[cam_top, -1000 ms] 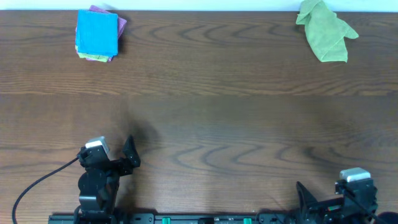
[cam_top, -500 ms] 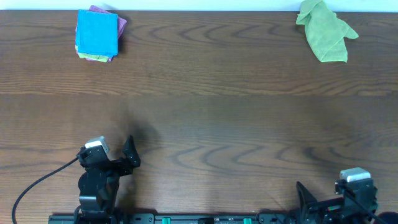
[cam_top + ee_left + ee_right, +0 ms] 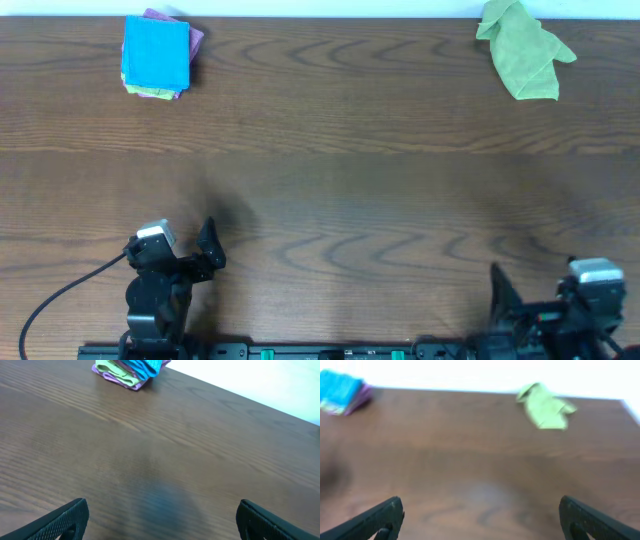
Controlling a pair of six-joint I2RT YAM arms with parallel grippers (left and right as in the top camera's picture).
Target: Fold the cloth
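At the near edge of the surface (image 3: pixel 330 190), the left gripper (image 3: pixel 162 510) rests with its two fingers spread wide and nothing between them. It has not moved over the last second. The right gripper (image 3: pixel 480 507) is just as wide open and empty. It is the one thing that has changed, having risen a little and moved forward over the surface. The right wrist view is slightly blurred, which fits an arm in motion.

Ahead of both grippers lies a long stretch of bare wood. The cloth (image 3: pixel 155 52) lies far off at the back left corner, well apart from either arm, as a neat sky-blue rectangle with square edges. It sits on top of a purple cloth (image 3: pixel 197 38), whose edge peeks out on the right. The left wrist view shows a pale green layer (image 3: pixel 112 370) in the same stack. I cannot make out the white tag. At the back right corner an olive-green cloth (image 3: pixel 520 45) lies crumpled and untouched.

The blue piece has kept its shape and place. With both grippers empty at the near edge and the right one moving forward, the folding does not look finished, as the olive-green cloth still lies crumpled.
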